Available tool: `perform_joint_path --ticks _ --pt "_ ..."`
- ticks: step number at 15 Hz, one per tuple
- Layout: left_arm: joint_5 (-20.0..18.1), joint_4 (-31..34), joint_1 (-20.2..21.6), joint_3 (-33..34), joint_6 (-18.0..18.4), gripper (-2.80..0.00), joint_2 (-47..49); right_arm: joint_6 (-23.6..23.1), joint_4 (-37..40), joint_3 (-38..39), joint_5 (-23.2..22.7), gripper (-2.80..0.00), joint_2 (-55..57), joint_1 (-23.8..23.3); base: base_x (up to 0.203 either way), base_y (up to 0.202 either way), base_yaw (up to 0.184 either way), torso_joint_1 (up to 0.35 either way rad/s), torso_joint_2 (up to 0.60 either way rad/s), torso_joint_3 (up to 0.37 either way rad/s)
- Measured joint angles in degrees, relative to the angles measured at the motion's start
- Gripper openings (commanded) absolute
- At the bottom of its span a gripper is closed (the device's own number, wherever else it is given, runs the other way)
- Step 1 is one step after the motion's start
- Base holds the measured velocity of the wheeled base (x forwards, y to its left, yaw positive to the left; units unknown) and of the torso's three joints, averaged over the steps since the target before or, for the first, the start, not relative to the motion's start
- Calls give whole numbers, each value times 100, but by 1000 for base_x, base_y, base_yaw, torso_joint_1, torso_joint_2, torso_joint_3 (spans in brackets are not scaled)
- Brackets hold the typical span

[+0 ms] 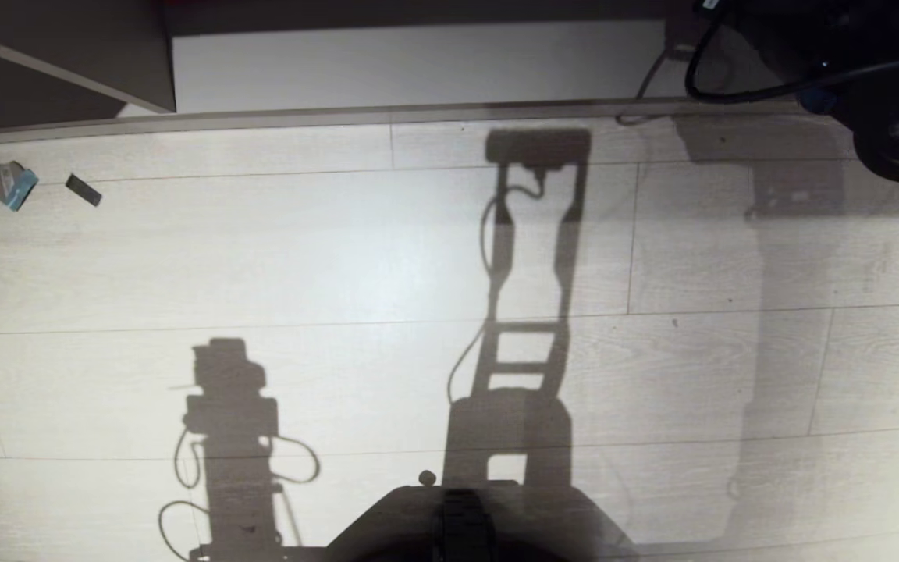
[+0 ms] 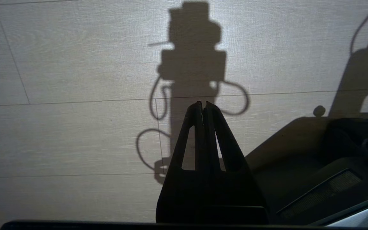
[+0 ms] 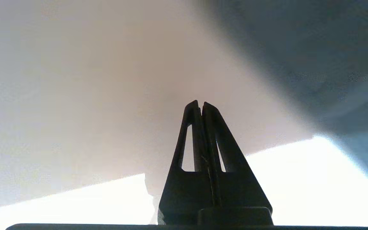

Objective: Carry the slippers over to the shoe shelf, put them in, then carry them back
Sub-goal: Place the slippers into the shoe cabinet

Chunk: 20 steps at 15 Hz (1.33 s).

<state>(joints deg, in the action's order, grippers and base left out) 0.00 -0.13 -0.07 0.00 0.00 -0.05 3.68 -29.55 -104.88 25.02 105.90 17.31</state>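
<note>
Item: my left gripper (image 2: 203, 103), fingers together, empty, above the wood floor (image 2: 75, 134). Item: my right gripper (image 3: 200, 103), fingers together, empty, near a pale surface (image 3: 75, 95).

Hard robot shadows on the floor (image 1: 340, 257); right wrist view blurred, overexposed.

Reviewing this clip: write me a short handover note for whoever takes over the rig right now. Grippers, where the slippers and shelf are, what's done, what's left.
Left gripper: shut, empty, parked over the bare wood floor beside the robot's base.
Right gripper: shut, nothing between the fingers; it faces a pale blurred surface and a grey-blue blur that I cannot identify.
Slippers: not recognisable in any view.
Shoe shelf: not clearly in view; only a dark panel and a white board show at the far edge of the floor.
Done: cannot be judged from here.
Left: locate the slippers and confirm which leg of the trip this is.
</note>
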Motion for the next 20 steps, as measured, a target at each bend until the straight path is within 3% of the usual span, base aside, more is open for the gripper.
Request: perform_joint_path --ticks 5,13,20 --pt "0 0 0 0 10 -280 0 -91 -11 262 -1 -280 -305 63 0 0 0 0 0 0" --pt "0 0 -2 0 8 -280 0 -1226 -32 949 880 -280 -798 -64 0 0 0 0 0 0" --pt "0 -2 -2 0 9 -280 0 -1339 -32 1981 911 -280 -1428 -403 0 0 0 0 0 0"
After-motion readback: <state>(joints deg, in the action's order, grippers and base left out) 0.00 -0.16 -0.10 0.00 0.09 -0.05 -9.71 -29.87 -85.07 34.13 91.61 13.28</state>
